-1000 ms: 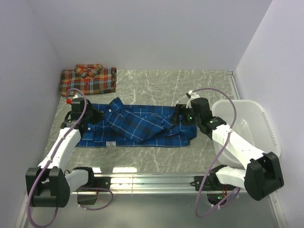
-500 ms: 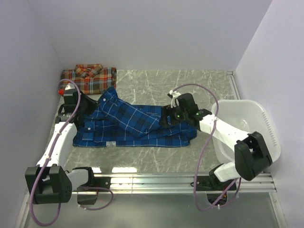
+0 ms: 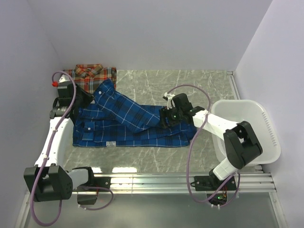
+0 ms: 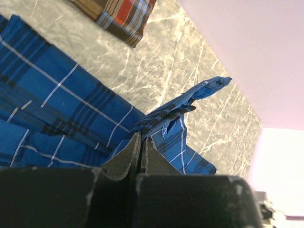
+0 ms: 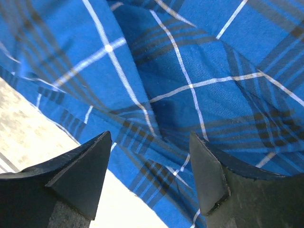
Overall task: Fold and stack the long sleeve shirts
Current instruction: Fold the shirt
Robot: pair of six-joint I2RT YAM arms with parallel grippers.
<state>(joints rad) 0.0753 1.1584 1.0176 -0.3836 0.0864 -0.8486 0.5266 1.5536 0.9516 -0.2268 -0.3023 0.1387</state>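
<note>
The step in hand is judged to be the folding of the blue shirt, which is spread across the middle of the table in the overhead view. The red shirt is seen folded at the upper left of that frame, against the back wall, so it is taken as done and as the base of the stack.

The left gripper is found at the upper left, just below the red shirt. In the left wrist view its jaws are pressed together at the bottom centre of the frame, with a bunched piece of blue cloth pinched between them and rising toward the middle right. That part of the shirt is held off the table; whether it is a sleeve or a side edge cannot be told.

The right gripper is placed over the right-hand part of the blue shirt, near the frame's centre. In the right wrist view its fingers are seen set wide apart at the bottom corners, with rumpled plaid cloth lying beneath and between them; nothing is gripped. A white basket is seen at the right edge, apart from the cloth.

For the next move, a hold on the right-hand cloth appears to be called for, so that the lifted part can be carried across and laid flat without the body being dragged.
</note>
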